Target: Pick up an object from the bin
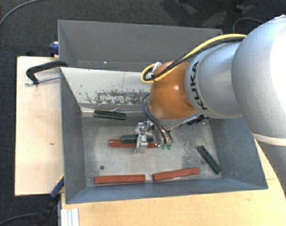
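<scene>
Shows the gripper (154, 144) low over the middle of the bin (69, 126), fingers (142, 144) spread apart astride the right end of a red stick (119, 144), a short green stick (129, 138) lying against it. Shows also a long red stick (119, 178) and a second red stick (175, 174) along the front edge, and a dark green stick (110, 114) at the back wall.

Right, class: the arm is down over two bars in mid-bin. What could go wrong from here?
The dark green bar and the red-brown bar lie close together, so both might come up, or one could be knocked aside. The arm hides their right ends, so a poor grip could go unseen.
</scene>
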Robot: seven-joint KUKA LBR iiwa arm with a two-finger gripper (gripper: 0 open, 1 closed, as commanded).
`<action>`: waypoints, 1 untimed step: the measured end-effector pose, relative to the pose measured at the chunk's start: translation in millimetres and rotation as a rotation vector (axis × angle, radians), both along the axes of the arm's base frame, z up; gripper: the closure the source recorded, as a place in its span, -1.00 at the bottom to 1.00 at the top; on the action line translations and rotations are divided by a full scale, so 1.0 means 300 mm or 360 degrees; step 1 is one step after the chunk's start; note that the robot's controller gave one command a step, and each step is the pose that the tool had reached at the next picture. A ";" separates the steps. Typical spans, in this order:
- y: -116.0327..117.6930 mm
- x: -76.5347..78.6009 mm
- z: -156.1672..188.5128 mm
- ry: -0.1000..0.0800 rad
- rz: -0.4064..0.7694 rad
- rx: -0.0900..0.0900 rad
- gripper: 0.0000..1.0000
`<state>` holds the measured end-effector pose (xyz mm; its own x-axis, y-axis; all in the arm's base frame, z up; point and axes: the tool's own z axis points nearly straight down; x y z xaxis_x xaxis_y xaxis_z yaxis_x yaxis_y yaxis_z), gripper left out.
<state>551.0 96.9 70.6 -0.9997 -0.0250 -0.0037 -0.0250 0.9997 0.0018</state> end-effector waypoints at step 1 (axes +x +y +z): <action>0.046 -0.155 -0.002 0.0011 0.0158 -0.0002 1.00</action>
